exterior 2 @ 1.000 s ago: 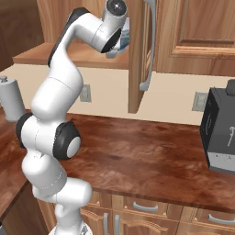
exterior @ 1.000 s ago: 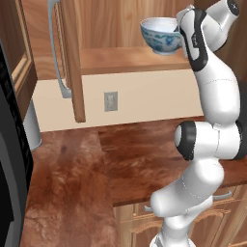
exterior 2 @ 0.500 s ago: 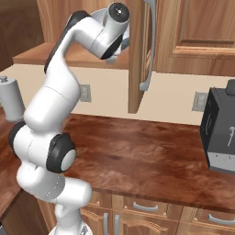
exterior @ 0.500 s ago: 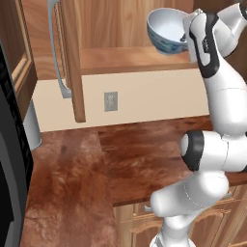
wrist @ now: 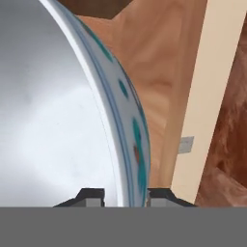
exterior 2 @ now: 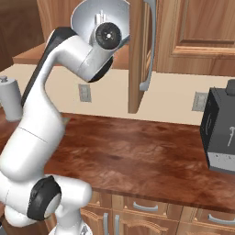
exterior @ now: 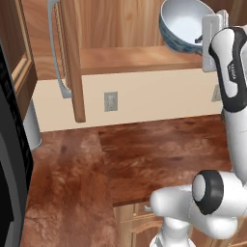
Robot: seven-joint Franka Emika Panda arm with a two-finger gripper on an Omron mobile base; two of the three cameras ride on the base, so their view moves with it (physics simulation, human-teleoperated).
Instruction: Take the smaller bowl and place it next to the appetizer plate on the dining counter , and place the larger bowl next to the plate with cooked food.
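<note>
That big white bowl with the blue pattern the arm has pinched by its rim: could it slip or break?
The large white ceramic-looking bowl with blue pattern looks glossy, so probably slippery. The gripper pinches just its thin rim and the bowl hangs tilted, so it might swing or slide. It seems rigid and likely chips if dropped.

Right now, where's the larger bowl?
The larger bowl is top right in the left base view, tilted at the open wall cabinet's shelf, its rim clamped in the tool.
</note>
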